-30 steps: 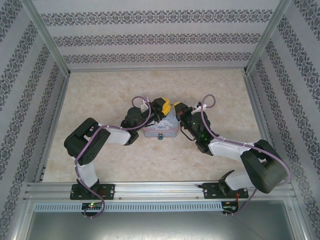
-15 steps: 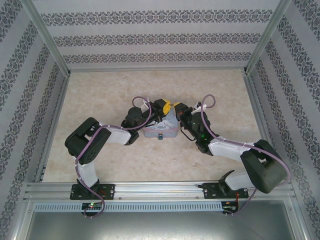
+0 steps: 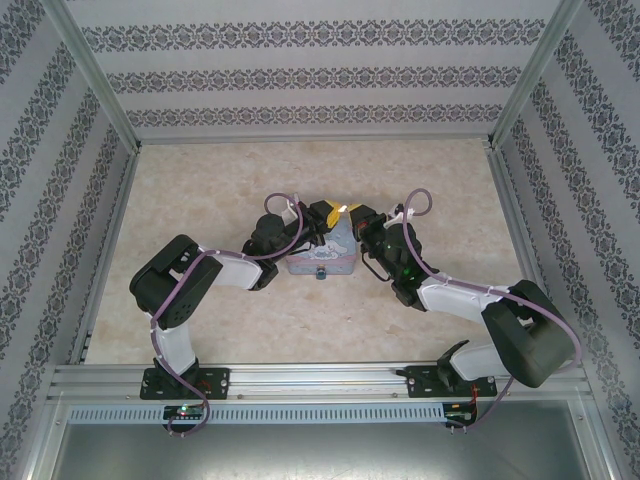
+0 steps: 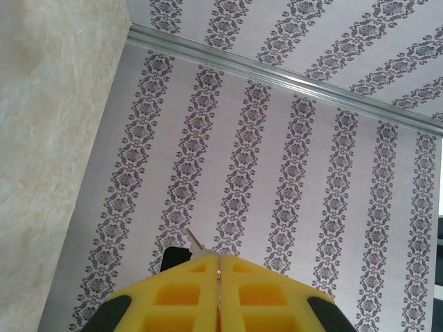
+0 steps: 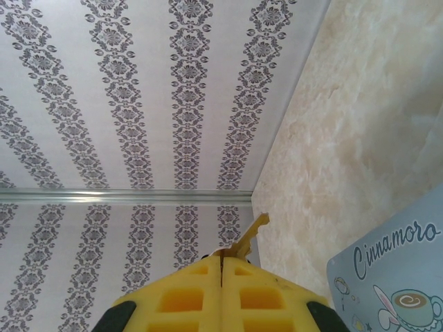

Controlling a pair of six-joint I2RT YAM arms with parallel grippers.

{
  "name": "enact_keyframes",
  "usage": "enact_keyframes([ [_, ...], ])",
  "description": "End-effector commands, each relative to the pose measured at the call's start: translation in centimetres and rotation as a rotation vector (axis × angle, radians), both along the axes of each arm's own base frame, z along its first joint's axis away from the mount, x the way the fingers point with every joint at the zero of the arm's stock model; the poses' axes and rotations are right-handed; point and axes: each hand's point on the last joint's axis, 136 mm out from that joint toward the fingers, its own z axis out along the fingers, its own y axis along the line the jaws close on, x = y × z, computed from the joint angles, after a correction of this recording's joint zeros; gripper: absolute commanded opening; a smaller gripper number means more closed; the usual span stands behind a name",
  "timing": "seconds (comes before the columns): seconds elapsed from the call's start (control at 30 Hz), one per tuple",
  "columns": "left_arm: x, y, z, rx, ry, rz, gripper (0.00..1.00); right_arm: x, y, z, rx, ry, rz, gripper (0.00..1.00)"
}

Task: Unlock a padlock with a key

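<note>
Both grippers meet above the far edge of the pastel blue cartoon tin [image 3: 322,262]. My left gripper [image 3: 325,211] [image 4: 218,257] is shut, its yellow fingers [image 4: 180,297] pressed together. A thin silvery metal stem [image 4: 193,239] and a small dark block [image 4: 169,259] poke out past its tips, and I take these to be the padlock. My right gripper [image 3: 353,212] [image 5: 221,254] is shut on the key [image 5: 253,231], whose brass-coloured toothed blade sticks out beyond the fingertips. In the top view only a small shiny bit of these parts shows between the fingertips.
A corner of the tin [image 5: 394,277] with its "Cinnamoro" lettering lies low right of the right gripper. Patterned walls with aluminium rails [image 3: 310,131] enclose the beige table [image 3: 200,190]. Both forearms crowd the tin's sides.
The left gripper's tips have closed. The right gripper stays shut, and the tin has not moved.
</note>
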Motion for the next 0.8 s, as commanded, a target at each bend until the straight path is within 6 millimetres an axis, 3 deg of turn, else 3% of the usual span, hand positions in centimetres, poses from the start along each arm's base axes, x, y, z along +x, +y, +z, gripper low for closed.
enact_keyframes([
  [0.0, -0.1, -0.2, 0.7, -0.005, -0.035, -0.006, 0.06, 0.0, 0.0, 1.3, 0.002, -0.038, 0.007, 0.00],
  [0.23, -0.1, -0.2, 0.4, 0.001, -0.033, -0.005, 0.00, 0.0, 0.0, 1.4, 0.003, -0.039, 0.009, 0.00],
  [0.37, -0.2, -0.1, 0.0, 0.013, -0.029, -0.006, 0.00, 0.0, -0.4, 1.8, -0.002, -0.044, 0.011, 0.34],
  [0.43, -0.2, 0.0, -0.3, 0.025, -0.026, -0.007, 0.00, -0.2, -1.2, 1.8, -0.014, -0.040, 0.009, 0.45],
  [0.77, -1.0, 0.8, -1.9, 0.191, -0.043, -0.104, 0.00, -2.7, -6.5, 0.1, -0.192, 0.032, 0.078, 0.56],
])
